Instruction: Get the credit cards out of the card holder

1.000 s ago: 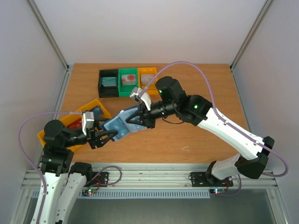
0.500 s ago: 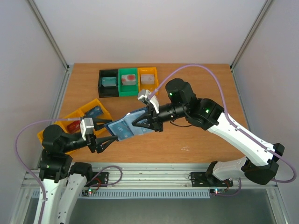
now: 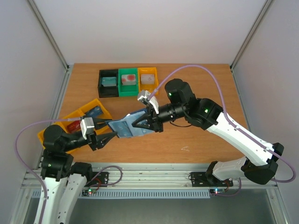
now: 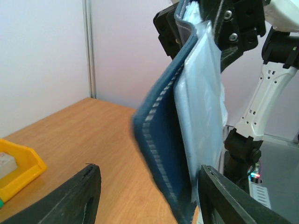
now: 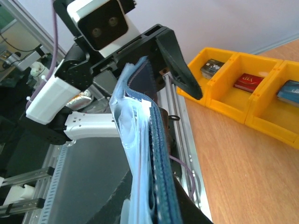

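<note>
Card holder (image 3: 122, 127) hangs above the table (image 3: 196, 88) toward 8 o'clock, right gripper (image 3: 138, 125) clamped on one end, apparently to present its free edge to the left gripper (image 3: 111, 129), jaws apart, poised to reach its pockets.

Lab enclosure (white panels (image 3: 149, 28), aluminium rails (image 3: 154, 173))

Matt stitched cloth — the card holder (image 4: 161, 149) (pocket pages (image 4: 201, 102): glossy plastic).
</note>
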`<state>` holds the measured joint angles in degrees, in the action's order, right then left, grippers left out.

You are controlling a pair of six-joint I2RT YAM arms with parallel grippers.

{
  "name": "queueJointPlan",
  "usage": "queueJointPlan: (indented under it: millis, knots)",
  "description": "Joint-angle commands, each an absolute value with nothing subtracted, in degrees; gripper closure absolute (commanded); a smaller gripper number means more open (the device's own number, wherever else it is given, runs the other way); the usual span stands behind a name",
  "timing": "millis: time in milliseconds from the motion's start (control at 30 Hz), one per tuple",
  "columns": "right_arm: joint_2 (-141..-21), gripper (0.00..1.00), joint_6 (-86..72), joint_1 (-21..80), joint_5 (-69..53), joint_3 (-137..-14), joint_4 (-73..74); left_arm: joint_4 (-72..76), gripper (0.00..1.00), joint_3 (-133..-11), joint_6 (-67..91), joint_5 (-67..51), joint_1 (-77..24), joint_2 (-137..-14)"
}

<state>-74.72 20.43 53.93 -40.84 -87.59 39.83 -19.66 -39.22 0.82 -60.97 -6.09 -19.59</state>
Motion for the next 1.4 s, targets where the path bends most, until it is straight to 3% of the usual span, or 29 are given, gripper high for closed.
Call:
queueJointPlan:
  millis: [0,400,533,600,667,700,733,900,1100,1267,1367]
  knots:
    - [-76.2,0.99,19.9,53.9,-45.2,-88.9,37.3,-5.9,0.44,-36.7,8.1,-59.6,-5.9,-22.7]
    - [-77.7,0.99,18.9,53.9,-44.6,-88.5,33.3,-0.8,0.4,-36.1,13.7,-64.2,-9.8,-25.6]
    - [-77.6,0.99,19.3,53.8,-42.9,-88.5,33.0,-0.6,0.61,-36.3,14.7,-64.8,-10.3,-25.4]
    - [-77.4,0.99,19.2,53.6,-40.0,-88.4,33.5,-0.6,0.75,-36.6,15.1,-65.1,-10.3,-25.3]
    - [-77.5,0.99,18.6,53.2,-37.8,-88.5,34.0,-0.6,0.96,-36.8,16.0,-65.2,-10.4,-25.1]
    - [-77.6,0.98,18.5,53.2,-37.4,-88.5,34.2,-0.6,0.99,-36.8,16.5,-64.9,-10.4,-25.0]
    - [-77.7,0.94,18.4,53.2,-37.3,-88.6,34.5,-0.6,1.0,-36.8,17.0,-64.4,-10.4,-24.9]
    - [-76.9,0.5,18.7,53.2,-36.7,-88.8,35.4,-3.9,1.0,-37.5,17.1,-61.2,-10.4,-24.5]
    - [-80.0,0.26,20.4,55.7,-33.8,-91.4,35.8,-3.3,1.0,-37.8,16.4,-61.8,-10.4,-25.0]
    - [-84.4,0.27,21.2,57.2,-33.2,-94.3,35.4,-3.8,1.0,-38.1,16.5,-63.6,-10.4,-24.7]
    - [-85.5,0.53,21.4,57.2,-35.8,-95.6,34.8,-4.6,1.0,-38.2,16.4,-63.9,-10.4,-24.2]
